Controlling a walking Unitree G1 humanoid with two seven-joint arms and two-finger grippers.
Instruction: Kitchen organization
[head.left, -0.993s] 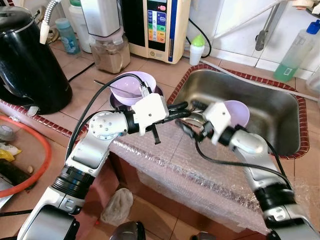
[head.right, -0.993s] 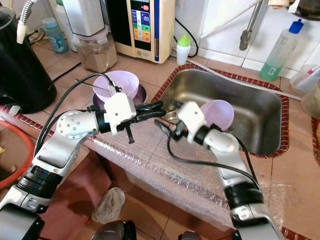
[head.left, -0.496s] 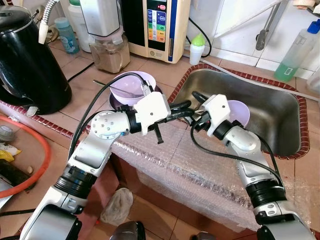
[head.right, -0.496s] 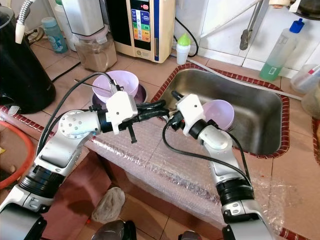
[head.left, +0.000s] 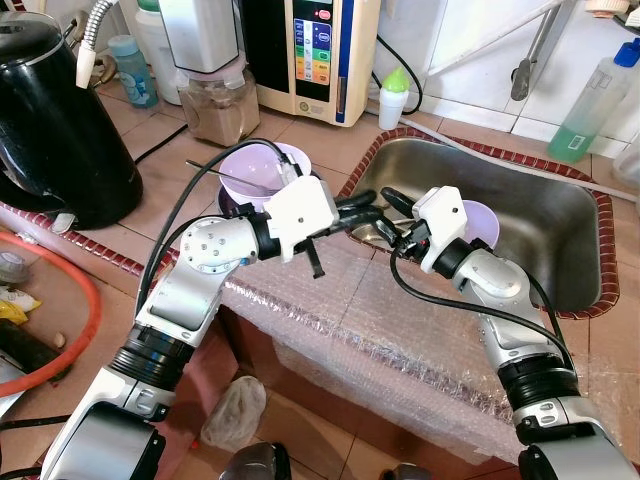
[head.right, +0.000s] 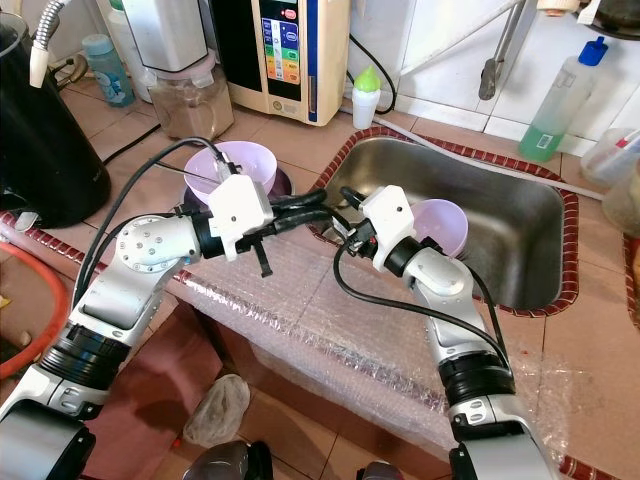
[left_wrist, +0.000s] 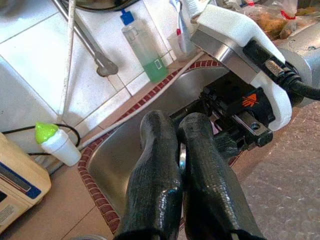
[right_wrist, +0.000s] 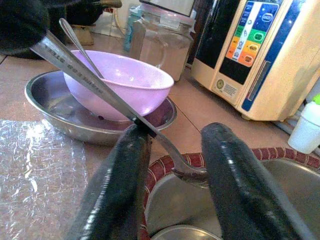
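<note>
My left gripper (head.left: 368, 208) is shut on a metal spoon (right_wrist: 95, 80) and holds it over the front left corner of the steel sink (head.left: 540, 215). In the left wrist view, the thin metal handle (left_wrist: 181, 156) shows between the two closed fingers (left_wrist: 200, 150). My right gripper (right_wrist: 177, 137) is open around the spoon's lower end. The handle rests against one of its fingers (right_wrist: 125, 165), and the spoon's bowl end hangs between them. A purple bowl (head.left: 478, 222) lies in the sink behind the right wrist.
On the counter, a second purple bowl (head.left: 262, 170) holding another spoon sits in a steel dish (right_wrist: 55, 112). A black kettle (head.left: 55, 120), blender jar (head.left: 215, 95) and water machine (head.left: 310, 55) stand behind. Bubble wrap (head.left: 370, 320) covers the counter's front edge. A green soap bottle (head.left: 590, 100) stands at the back right.
My right gripper has barely moved and is still at the spoon's end beside the left gripper. The left gripper has shifted slightly back towards the sink, still holding the spoon.
</note>
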